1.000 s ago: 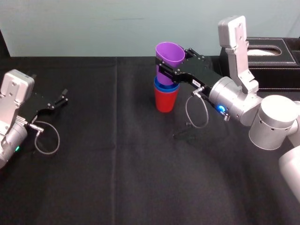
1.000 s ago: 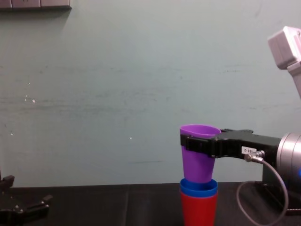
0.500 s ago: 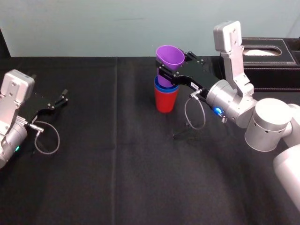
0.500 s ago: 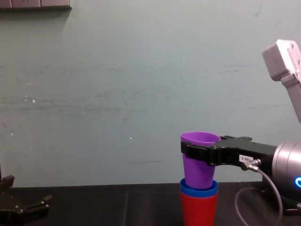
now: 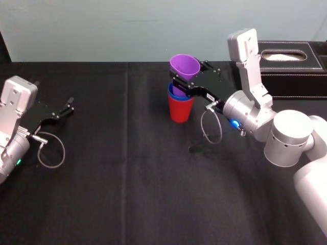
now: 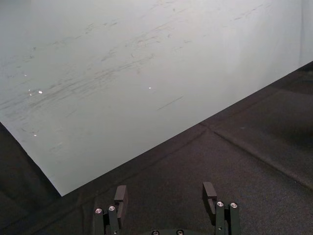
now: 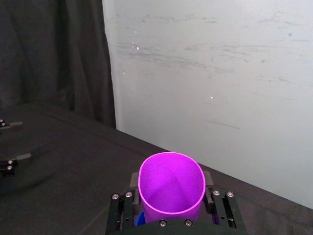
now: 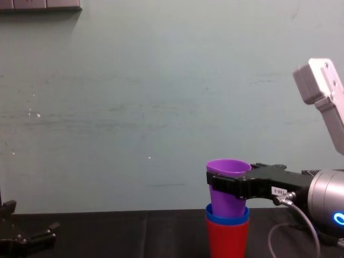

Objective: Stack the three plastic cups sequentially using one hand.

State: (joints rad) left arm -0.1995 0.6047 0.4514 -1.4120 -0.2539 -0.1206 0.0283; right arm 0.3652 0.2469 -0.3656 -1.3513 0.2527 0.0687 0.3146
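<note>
The red cup [image 5: 180, 110] stands upright at the table's far centre with the blue cup [image 5: 176, 95] nested in it. The purple cup [image 5: 185, 66] sits tilted with its lower part inside the blue one, and my right gripper [image 5: 189, 75] is shut on its upper wall from the right. From the chest view the stack reads purple cup [image 8: 228, 198], blue cup [image 8: 227, 217], red cup [image 8: 227, 239], with the right gripper [image 8: 228, 185] clasping just under the purple rim. The right wrist view looks down into the purple cup [image 7: 171, 188]. My left gripper [image 5: 64, 109] rests open at the left, far from the cups.
A black stitched box [image 5: 292, 61] stands at the back right, behind my right arm. A grey cable loop [image 5: 210, 127] hangs under the right wrist. A pale wall runs along the far table edge. Black cloth [image 5: 127, 168] covers the table.
My right gripper has come down with the purple cup, sinking it deeper into the blue cup. The left arm has stayed still.
</note>
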